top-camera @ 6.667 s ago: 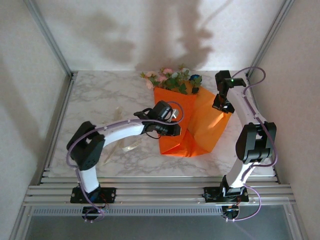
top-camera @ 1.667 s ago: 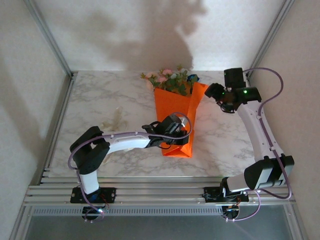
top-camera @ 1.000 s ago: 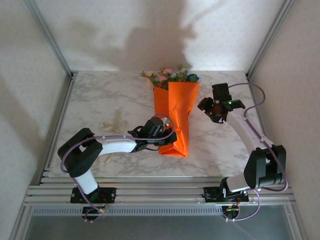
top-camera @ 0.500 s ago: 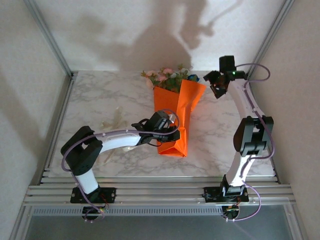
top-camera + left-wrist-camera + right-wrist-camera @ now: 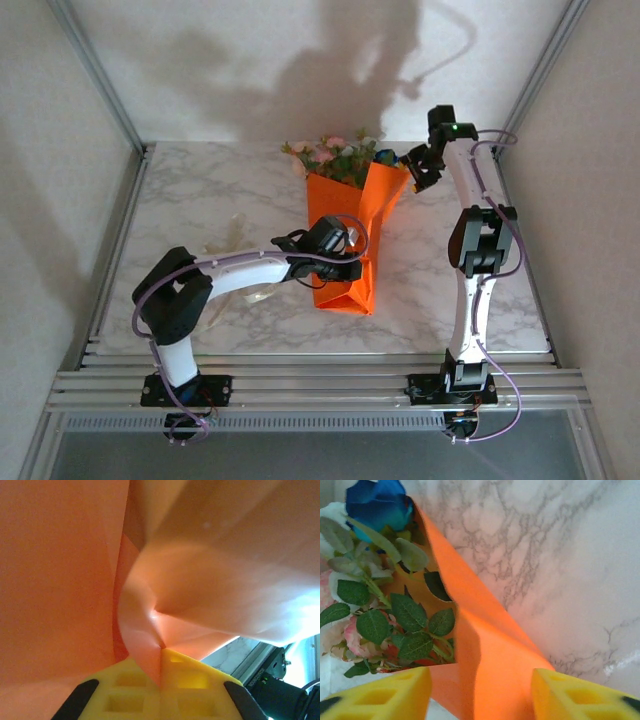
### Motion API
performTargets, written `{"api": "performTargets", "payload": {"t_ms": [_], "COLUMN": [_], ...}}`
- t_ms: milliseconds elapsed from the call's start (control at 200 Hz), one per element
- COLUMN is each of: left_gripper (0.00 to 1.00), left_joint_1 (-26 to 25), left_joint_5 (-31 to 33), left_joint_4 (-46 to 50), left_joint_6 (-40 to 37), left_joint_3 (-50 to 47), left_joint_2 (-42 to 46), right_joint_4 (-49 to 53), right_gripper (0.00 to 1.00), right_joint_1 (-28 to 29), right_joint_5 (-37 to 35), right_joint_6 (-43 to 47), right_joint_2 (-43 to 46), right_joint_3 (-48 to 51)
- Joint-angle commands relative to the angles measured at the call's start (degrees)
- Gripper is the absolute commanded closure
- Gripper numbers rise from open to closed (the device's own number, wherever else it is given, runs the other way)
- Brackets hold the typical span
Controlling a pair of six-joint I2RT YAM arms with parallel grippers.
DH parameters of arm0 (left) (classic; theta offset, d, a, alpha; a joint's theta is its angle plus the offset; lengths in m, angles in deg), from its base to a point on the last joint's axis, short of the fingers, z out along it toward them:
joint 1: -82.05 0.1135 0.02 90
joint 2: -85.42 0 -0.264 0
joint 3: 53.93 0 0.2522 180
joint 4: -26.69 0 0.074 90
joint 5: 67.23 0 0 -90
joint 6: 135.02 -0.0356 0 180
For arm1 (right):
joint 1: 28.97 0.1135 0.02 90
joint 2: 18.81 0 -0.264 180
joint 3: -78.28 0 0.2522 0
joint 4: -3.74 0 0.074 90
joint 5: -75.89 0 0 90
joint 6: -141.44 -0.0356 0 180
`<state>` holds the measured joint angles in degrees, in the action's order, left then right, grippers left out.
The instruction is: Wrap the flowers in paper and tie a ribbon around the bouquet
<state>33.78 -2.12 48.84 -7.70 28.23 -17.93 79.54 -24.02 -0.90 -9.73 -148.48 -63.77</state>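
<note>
Paper [image 5: 345, 210], seemingly light, slick and springy, wants pinching at folds: left gripper [image 5: 161, 662] clamps its near end, right gripper [image 5: 480, 685] stands open astride its far flap

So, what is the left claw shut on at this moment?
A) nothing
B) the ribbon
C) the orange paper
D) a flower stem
C: in the left wrist view, the left claw pinches a fold of the orange paper between its yellow fingers.
</note>
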Motion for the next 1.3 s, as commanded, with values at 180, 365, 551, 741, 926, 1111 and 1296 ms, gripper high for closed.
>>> {"api": "performTargets", "payload": {"t_ms": [180, 365, 551, 741, 926, 1111, 1296], "left_gripper": [1.0, 1.0, 1.0, 1.0, 1.0, 1.0, 1.0], "left_joint_1": [-0.43, -0.12, 0.28, 0.37, 1.36, 2.63, 4.16], "left_joint_5": [-0.43, 0.5, 1.48, 1.86, 1.39, 1.69, 4.71], "left_joint_4": [11.97, 23.0, 25.45, 21.49, 16.7, 19.95, 26.47], "left_joint_6": [-7.43, -13.37, -13.94, -10.48, -7.14, -10.47, -15.67], "left_joint_3": [4.98, 7.83, 7.75, 6.39, 3.52, 3.49, 4.44], "left_joint_2": [-1.32, -1.25, -0.39, 0.12, 1.72, 2.45, 2.89], "right_joint_4": [6.95, 13.7, 14.09, 15.56, 6.85, 2.95, 1.63], "right_gripper": [1.0, 1.0, 1.0, 0.61, 0.3, 0.24, 0.28], "right_joint_1": [-1.11, -0.93, -0.74, -0.69, -0.61, -4.02, -4.07], "right_joint_5": [-3.69, -6.05, -6.65, -5.28, -8.74, -5.65, -3.96], "right_joint_6": [4.85, 12.11, 15.33, 17.89, 19.33, 17.22, 13.96], "right_joint_2": [-2.43, -6.75, -5.85, -8.09, 2.28, 7.42, 7.92], "right_joint_3": [-6.6, -15.81, -14.08, -17.6, -4.79, 4.88, 8.4]}}
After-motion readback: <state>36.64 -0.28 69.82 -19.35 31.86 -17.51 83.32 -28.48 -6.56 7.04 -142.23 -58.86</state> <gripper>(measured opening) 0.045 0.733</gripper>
